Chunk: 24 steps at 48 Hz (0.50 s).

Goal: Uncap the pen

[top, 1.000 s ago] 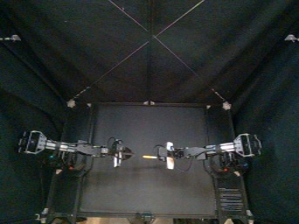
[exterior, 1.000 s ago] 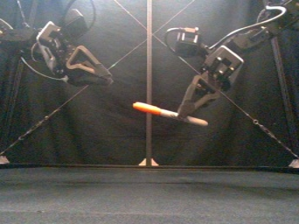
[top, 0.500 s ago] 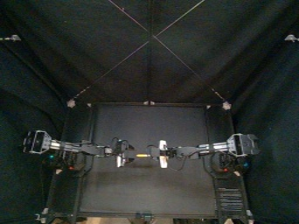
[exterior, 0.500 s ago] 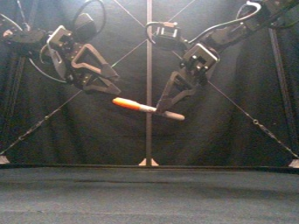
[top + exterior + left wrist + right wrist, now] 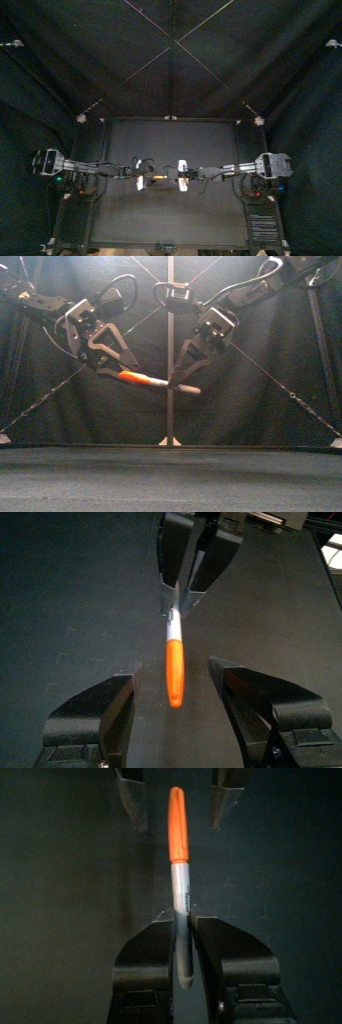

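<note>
My right hand (image 5: 183, 920), reaching in from 3 o'clock, is clamped on the grey barrel (image 5: 182, 878) of the pen (image 5: 151, 382). It holds the pen in the air above the middle of the desk (image 5: 160, 220). The pen lies nearly level, with its orange cap (image 5: 174, 672) pointing to 9 o'clock and riding a little higher than the barrel end. My left hand (image 5: 171, 684), coming from 9 o'clock, is spread wide with one jaw on either side of the cap. A gap shows on both sides, so it touches nothing. The cap sits on the pen.
</note>
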### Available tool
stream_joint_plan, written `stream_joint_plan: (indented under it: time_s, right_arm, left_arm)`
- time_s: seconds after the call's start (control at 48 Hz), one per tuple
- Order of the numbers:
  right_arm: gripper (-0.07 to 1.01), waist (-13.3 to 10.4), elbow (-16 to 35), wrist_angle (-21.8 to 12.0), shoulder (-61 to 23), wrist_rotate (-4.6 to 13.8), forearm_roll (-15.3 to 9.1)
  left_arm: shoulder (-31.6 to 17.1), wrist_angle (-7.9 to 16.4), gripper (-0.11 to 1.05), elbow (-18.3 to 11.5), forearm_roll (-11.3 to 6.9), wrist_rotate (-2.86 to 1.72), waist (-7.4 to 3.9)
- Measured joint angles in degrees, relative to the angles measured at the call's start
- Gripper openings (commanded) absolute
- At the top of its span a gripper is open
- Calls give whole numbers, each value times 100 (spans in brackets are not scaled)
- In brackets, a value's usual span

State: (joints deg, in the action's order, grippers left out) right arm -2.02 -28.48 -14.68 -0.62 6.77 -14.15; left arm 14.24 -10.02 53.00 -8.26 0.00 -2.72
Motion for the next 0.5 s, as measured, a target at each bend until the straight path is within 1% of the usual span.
stream_joint_plan:
  time_s: [0.042,0.083,0.146,0.167,0.208,0.229,0.271,0.292,0.333,0.396,0.417,0.5]
  right_arm:
    - [47,0,9,0,0,0,-18]
    - [47,0,9,0,0,0,-35]
    - [47,9,9,0,0,0,-35]
    - [48,9,9,0,0,0,-44]
    - [48,0,18,0,0,0,-44]
    - [47,9,26,0,0,0,-44]
    - [47,9,35,0,0,0,-44]
    - [48,9,44,0,0,0,-44]
    - [47,0,53,0,0,0,-44]
    - [47,0,79,0,0,0,-53]
    - [47,9,88,0,0,-9,-62]
    - [47,9,114,0,0,-9,-88]
  left_arm:
    - [0,9,88,0,0,-9,-26]
    - [-9,9,88,-9,0,0,-44]
    - [-9,9,87,0,0,0,-62]
    - [-9,9,87,0,0,-9,-62]
    - [-9,26,86,0,-9,0,-70]
    - [-9,26,86,0,0,-9,-70]
    - [-18,44,86,-9,0,0,-70]
    - [-18,44,86,0,0,-9,-79]
    - [-9,53,86,0,0,0,-79]
    - [-18,70,85,0,0,0,-79]
    - [-9,79,85,0,-9,-9,-79]
    - [-18,88,83,-9,-9,0,-79]
